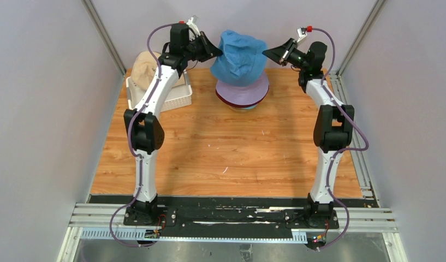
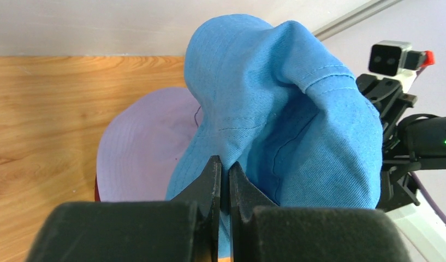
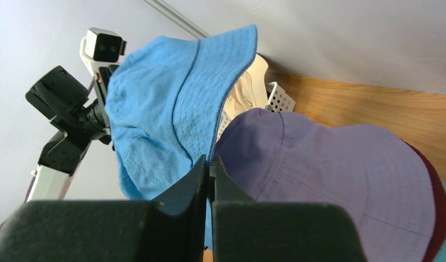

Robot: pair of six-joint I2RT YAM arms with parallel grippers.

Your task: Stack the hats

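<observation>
The blue hat (image 1: pixel 239 57) hangs in the air between both grippers, above a stack topped by the lavender hat (image 1: pixel 242 93), with the dark red hat (image 1: pixel 231 103) and the teal hat (image 1: pixel 245 108) showing as thin edges below. My left gripper (image 1: pixel 219 52) is shut on the blue hat's brim (image 2: pixel 226 158). My right gripper (image 1: pixel 266 53) is shut on its opposite brim (image 3: pixel 209 158). The beige hat (image 1: pixel 145 68) lies in the basket at the back left. The lavender hat also shows in the left wrist view (image 2: pixel 138 147) and the right wrist view (image 3: pixel 329 169).
A white mesh basket (image 1: pixel 179 95) stands at the back left beside my left arm. The wooden table (image 1: pixel 226 153) stretches toward the near edge. Grey walls enclose the back and both sides.
</observation>
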